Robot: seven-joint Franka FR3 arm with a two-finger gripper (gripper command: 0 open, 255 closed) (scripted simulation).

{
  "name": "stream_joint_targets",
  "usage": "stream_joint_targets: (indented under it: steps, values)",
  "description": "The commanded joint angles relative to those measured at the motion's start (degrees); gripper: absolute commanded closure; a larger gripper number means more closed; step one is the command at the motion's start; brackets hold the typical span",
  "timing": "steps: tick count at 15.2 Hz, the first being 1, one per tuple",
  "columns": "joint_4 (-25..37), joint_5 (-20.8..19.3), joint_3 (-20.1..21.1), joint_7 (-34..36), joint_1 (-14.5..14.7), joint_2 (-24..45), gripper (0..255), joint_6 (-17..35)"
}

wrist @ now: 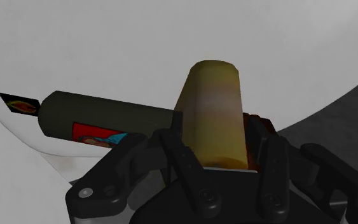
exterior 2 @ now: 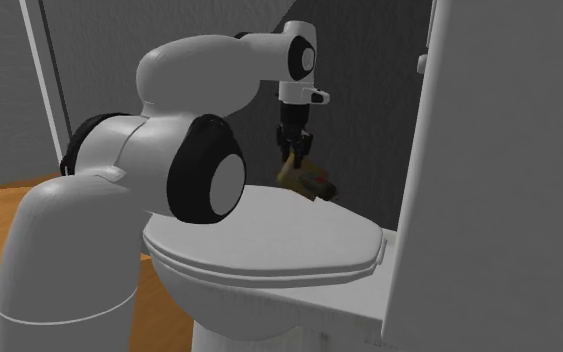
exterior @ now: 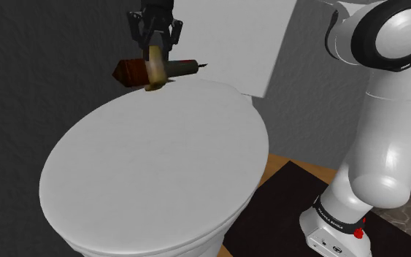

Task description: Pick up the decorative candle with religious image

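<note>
Upper centre of shoulder view: gripper (exterior: 155,52) is clamped on a tan cylinder (exterior: 155,71). The dark picture candle (exterior: 182,66) lies crosswise just behind it, long axis left-right; possibly touching.

Site entry, as I log it: household bathroom. Evidence: white toilet (exterior 2: 219,300), lid (exterior: 152,168) down; cistern (exterior: 233,36) behind; dark grey wall (exterior: 43,44); wooden floor (exterior 2: 9,220).

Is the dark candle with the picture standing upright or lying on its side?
On its side: the dark candle lies level across the tan cylinder clasped in the hand, flame end pointing sideways over the toilet lid.
</note>
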Motion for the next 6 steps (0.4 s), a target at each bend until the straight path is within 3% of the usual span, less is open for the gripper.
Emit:
stream_joint_targets:
  steps: [1,4,6]
  values:
    - [4.22,-0.73,0.05,0.27,0.66,1.67,255,-2.58]
    - [10.93,-1.98,0.12,0.83,2.06,4.45,255,-6.6]
    - [11.3,-2.05,0.11,0.86,2.16,4.61,255,-6.82]
